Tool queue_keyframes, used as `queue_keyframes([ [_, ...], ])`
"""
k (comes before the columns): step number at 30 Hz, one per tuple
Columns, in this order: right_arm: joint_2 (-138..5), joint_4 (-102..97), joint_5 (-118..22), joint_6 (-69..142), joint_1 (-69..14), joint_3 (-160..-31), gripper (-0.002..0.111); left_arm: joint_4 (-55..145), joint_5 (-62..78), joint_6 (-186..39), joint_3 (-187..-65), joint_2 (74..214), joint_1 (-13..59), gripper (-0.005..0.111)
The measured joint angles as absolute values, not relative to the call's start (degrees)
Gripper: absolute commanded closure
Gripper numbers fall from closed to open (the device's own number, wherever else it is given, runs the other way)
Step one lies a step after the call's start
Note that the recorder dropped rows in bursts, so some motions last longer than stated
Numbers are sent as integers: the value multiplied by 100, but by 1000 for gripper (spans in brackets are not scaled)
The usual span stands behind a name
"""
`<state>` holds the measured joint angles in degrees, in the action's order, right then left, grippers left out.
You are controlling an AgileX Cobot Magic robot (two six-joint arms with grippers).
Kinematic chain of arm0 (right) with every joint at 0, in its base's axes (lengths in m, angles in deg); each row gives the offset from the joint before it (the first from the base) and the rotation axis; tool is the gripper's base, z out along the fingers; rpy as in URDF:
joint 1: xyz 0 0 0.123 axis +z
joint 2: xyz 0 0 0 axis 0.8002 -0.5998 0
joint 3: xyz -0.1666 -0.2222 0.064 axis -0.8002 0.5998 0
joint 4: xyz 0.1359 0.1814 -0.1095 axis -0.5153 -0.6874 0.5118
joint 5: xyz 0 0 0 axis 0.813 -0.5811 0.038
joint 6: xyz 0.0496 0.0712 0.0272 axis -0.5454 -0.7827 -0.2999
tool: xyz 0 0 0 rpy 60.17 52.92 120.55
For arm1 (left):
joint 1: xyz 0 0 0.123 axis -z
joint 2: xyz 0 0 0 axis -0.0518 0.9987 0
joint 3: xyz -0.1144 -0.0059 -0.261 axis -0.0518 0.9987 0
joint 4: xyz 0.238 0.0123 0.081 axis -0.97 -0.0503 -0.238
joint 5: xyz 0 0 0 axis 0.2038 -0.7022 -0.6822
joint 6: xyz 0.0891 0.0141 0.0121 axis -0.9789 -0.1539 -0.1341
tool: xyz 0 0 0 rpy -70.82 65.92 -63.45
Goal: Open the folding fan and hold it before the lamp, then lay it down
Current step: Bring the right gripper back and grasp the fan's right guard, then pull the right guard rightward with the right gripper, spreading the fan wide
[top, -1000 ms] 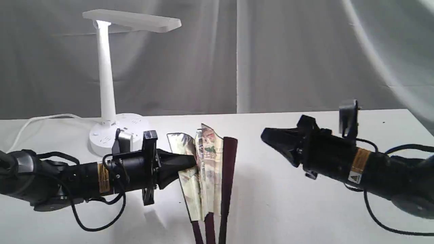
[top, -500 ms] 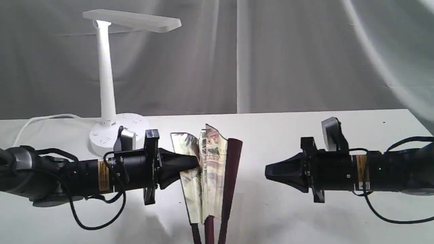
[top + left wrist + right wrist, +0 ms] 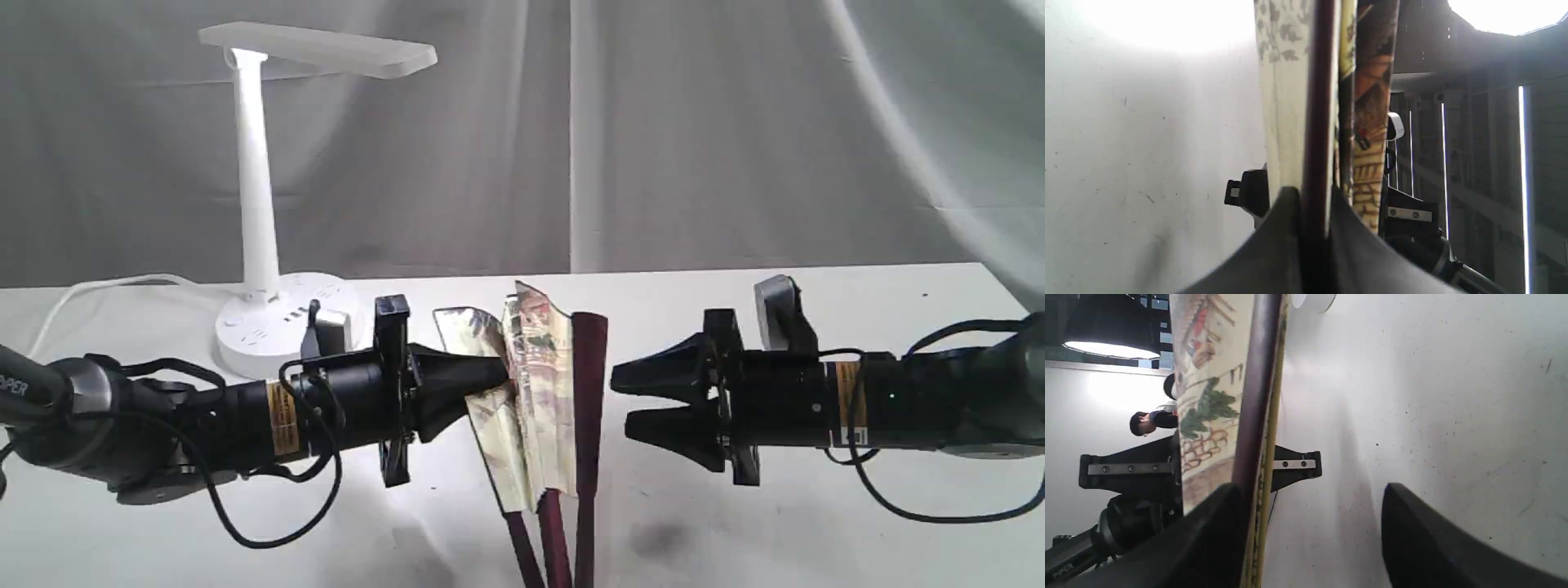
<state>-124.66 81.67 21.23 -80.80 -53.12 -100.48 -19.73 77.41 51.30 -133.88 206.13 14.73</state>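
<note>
Right gripper (image 3: 619, 400): we see it closer to the folding fan (image 3: 539, 384) than a second ago; jaws now spread, just beside the outer maroon rib
Left gripper (image 3: 500, 377): clamped on a rib; shifted rightward
Folding fan: upright, partly open, near the lamp (image 3: 255, 188), to its right

Your white table (image 3: 735, 539) carries the white lamp (image 3: 257, 204) on its round base at the back left, its cord (image 3: 98, 286) trailing left across the surface.
</note>
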Motion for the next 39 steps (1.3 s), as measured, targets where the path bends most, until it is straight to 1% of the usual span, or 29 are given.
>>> queue_keyframes([
  [5,-12466,8019,2123,-8104,-5312,-10048,56,-1973,7741,5130,-13388,20613,1473,107],
  [11,-12466,7879,2123,-8104,-5286,-10048,60,-1951,7741,5130,-13388,20613,1473,107],
  [18,-12468,7776,2123,-8104,-5077,-10052,62,-1939,7741,5130,-13388,20613,1473,107],
  [25,-12478,7776,2123,-8250,-4788,-10560,62,-2007,7741,5130,-13388,20613,1473,107],
  [28,-12478,7766,2123,-8318,-4691,-10690,69,-2007,7741,5130,-13388,20613,1473,107],
  [31,-12478,7622,2123,-8384,-4651,-10740,81,-2007,7741,5130,-13388,20613,1473,107],
  [33,-12478,7521,2123,-8402,-4651,-10750,86,-1995,7741,5130,-13388,20613,1473,107],
  [39,-12478,7321,2123,-8422,-4651,-10750,91,-1959,7753,5130,-13388,20613,1473,107],
])
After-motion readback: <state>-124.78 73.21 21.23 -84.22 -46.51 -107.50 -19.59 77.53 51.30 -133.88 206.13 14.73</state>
